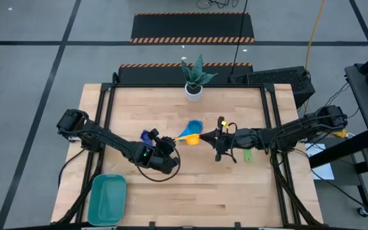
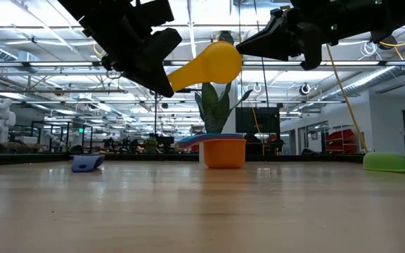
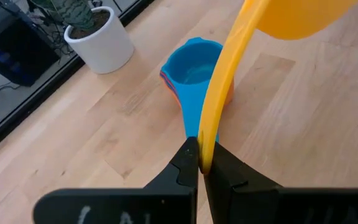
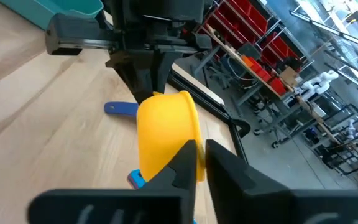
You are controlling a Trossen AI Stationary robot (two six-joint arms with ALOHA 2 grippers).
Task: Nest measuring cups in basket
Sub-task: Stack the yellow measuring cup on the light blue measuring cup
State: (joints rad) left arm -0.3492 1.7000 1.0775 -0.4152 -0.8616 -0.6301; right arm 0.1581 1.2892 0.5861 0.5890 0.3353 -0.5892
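Landmark: the orange cup [image 2: 223, 152], standing upright near the table's middle, with a red cup and the light blue cup [image 3: 194, 65] nested inside it, blue handle pointing toward the left arm.
Yellow cup [image 2: 213, 65]: in the air above and just to the left-arm side of the orange cup, clear of the table; bowl nearest the stack, handle running back from it toward the left arm.
Left gripper [image 3: 201, 163]: on the near-left side of the orange cup, fingers clamped on the tip of the yellow cup's handle.
Right gripper [image 4: 197, 158]: on the opposite side of the orange cup, fingers drawn nearly together at the yellow bowl's rim; whether they pinch the wall or only touch it cannot be told.
Key relation: the yellow cup's long axis lies along the line between the two grippers, handle end at the left fingers, bowl end at the right. Judged to be a handover or a re-grip between arms.
Navy cup [image 2: 88, 163]: on the table beyond the left gripper from the orange cup, lying on its side.
Green cup [image 1: 248, 154]: on the table past the right gripper, well apart from the orange cup.
Basket [image 1: 107, 198]: at the table's near-left corner, well apart from the orange cup; no cups in it.
Plant pot [image 1: 193, 91]: at the table's far edge, behind the orange cup.
Task standing: three cups nested on the table, none yet in the basket.
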